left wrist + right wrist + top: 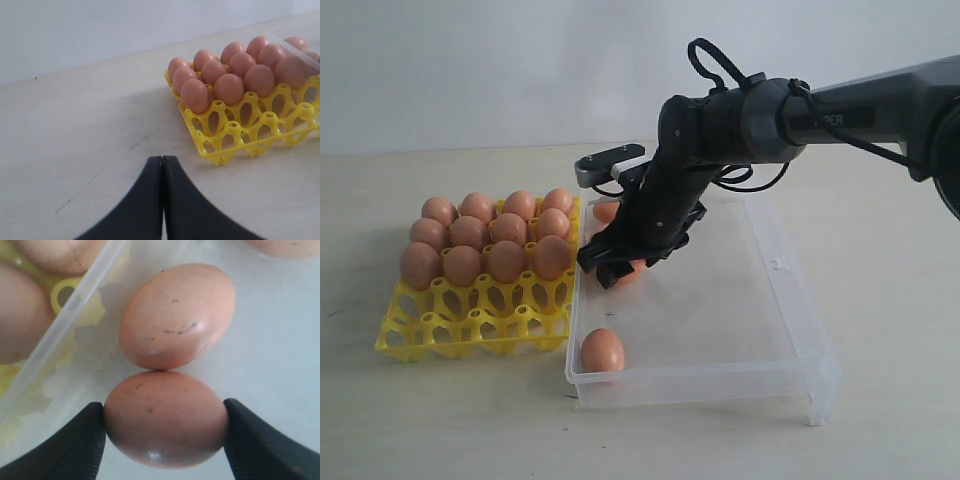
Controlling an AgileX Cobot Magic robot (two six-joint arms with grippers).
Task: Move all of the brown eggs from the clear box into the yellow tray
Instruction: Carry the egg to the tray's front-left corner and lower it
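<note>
The yellow tray [470, 335] stands on the left, its back three rows filled with brown eggs [485, 240] and its front cups open. Right of it lies the clear box [720, 385]. One egg [602, 352] rests in the box's near left corner and another [607, 211] at its back. My right gripper [618, 272] is down inside the box by the left wall, shut on a brown egg [165, 417]. That egg touches a second one [177, 315]. My left gripper [162, 159] is shut and empty over bare table, short of the tray [235, 145].
The box's clear left wall [75, 315] runs close beside the held egg, with the tray's eggs [20, 320] just beyond it. The right arm [840, 110] reaches in from the right above the box. Pale bare tabletop [880, 250] surrounds both containers.
</note>
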